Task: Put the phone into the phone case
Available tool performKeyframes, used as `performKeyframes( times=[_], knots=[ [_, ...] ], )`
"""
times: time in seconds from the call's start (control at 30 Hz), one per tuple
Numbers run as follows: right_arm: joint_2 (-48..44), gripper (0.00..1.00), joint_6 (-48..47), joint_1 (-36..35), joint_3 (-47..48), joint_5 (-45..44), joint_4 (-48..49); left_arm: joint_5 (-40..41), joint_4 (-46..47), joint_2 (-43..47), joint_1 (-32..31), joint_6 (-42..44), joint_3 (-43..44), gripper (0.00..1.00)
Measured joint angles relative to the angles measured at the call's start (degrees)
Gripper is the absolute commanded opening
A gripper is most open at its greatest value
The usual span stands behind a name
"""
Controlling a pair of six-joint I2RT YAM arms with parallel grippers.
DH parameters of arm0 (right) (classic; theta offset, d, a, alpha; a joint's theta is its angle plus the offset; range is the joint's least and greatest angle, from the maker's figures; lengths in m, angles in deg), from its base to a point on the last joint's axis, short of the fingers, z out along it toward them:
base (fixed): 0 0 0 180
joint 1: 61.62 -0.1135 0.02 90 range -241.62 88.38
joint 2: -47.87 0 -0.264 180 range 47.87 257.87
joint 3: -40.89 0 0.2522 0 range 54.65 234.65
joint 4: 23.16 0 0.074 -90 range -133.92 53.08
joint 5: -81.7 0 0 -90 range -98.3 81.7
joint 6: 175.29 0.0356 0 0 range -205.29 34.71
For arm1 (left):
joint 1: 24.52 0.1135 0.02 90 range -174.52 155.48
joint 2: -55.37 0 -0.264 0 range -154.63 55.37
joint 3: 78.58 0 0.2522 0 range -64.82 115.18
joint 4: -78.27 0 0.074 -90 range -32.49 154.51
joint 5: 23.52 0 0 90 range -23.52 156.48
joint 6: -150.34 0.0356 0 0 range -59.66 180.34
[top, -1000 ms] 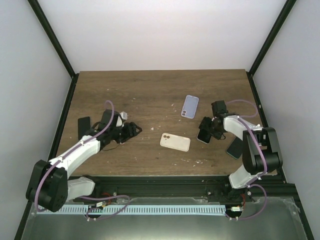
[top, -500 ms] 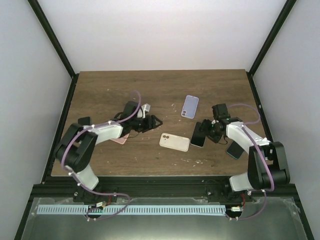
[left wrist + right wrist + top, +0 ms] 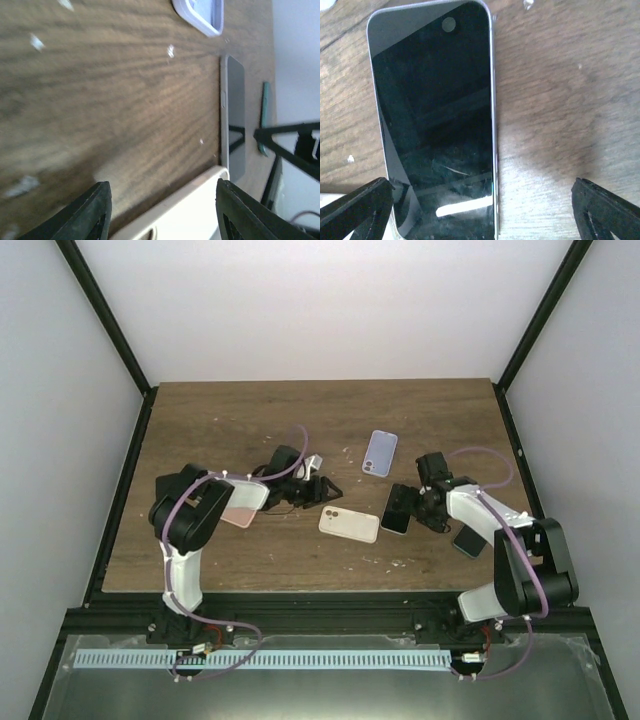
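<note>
The cream phone case [image 3: 349, 525] lies flat at mid-table, camera cut-out to the left. The black phone [image 3: 396, 510] lies screen up just right of it, nearly touching. My right gripper [image 3: 414, 507] stands open over the phone's right side. In the right wrist view the phone [image 3: 435, 115] reaches from near the left fingertip [image 3: 357, 210] to mid-gap, and bare wood fills the rest of the right gripper [image 3: 481, 205]. My left gripper [image 3: 325, 490] is open just above the case's upper left. In the left wrist view the case [image 3: 180, 217] shows between the fingers of the left gripper [image 3: 162, 210].
A lilac phone case [image 3: 380, 453] lies behind the phone, also seen as the lilac case [image 3: 200, 15]. A second dark phone [image 3: 467, 538] lies by the right arm. A pink case [image 3: 238, 515] sits under the left arm. The table's right edge is close to the right arm.
The left arm has swung right to the cream case. The right gripper brought the phone down flat beside the case and opened its jaws wide.
</note>
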Motion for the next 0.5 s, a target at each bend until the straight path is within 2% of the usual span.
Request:
performKeyframes(
  times=[0.27,0.37,0.5],
  knots=[
    [2.29,0.98,-1.20,0.00,2.36,-2.69,-0.11,-7.17,7.76,1.79,-2.45,-1.97,-8.00,0.55],
    [2.23,0.97,-1.62,0.00,2.29,-2.56,0.31,-6.49,5.60,4.31,-5.46,-0.87,-10.14,0.52],
    [1.62,0.97,-2.49,0.00,1.92,-2.56,0.74,-0.22,-2.60,7.54,-10.10,3.74,-9.44,0.47]
  ],
)
